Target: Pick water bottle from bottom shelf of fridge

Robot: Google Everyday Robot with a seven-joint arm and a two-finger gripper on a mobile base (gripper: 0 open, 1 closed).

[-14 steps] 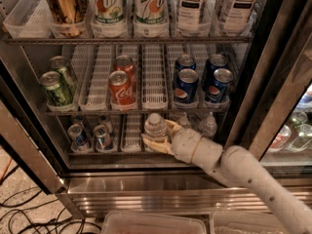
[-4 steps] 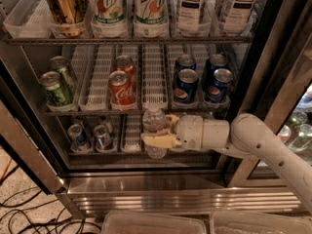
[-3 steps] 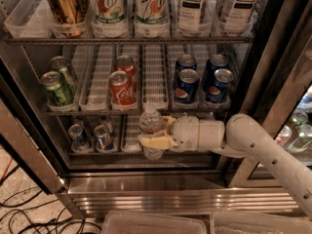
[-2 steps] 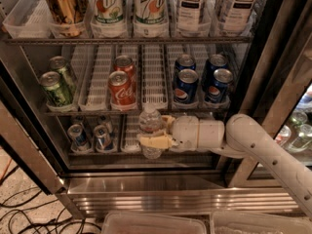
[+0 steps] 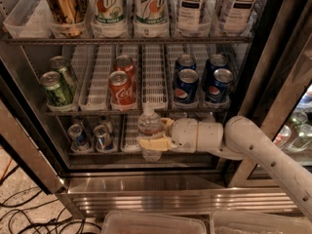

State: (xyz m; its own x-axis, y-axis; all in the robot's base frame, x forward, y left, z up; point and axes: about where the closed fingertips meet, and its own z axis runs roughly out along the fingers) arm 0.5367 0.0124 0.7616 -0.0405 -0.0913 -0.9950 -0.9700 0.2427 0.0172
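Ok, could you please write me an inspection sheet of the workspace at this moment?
Surface: bottom shelf of the fridge, fitted with white slotted lane trays.
Job's things: water bottle upright at the shelf's front.
Clutter: four small cans left on that shelf; Coke cans, Pepsi cans, green cans on the rack above.
Grippers: gripper reaches in from the right, shut on the water bottle.
Cables: dark cables at lower left, outside the fridge.
Surroundings: second cooler at right; plastic bins below.
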